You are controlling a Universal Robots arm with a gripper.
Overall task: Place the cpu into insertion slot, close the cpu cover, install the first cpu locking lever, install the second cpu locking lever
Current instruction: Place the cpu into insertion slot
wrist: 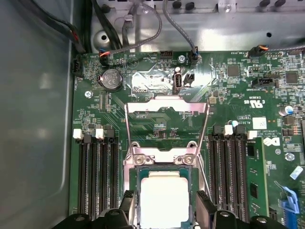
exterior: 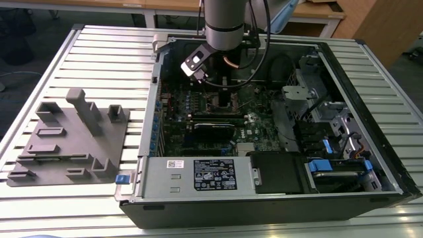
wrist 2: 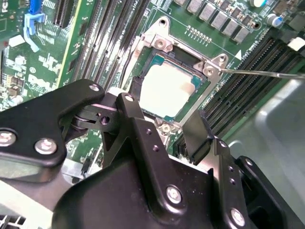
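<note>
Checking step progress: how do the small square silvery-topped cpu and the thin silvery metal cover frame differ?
The square cpu is a solid plate; the thin metal cpu cover is a windowed frame. The cpu lies in the insertion slot; the cpu cover is swung open, off it. Both are silvery.

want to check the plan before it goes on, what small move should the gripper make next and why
Probably a short straight lift of the gripper: the cpu lies flat in the insertion slot, the cpu cover stands open, and the gripper hangs low over it, likely in the cover's path.
</note>
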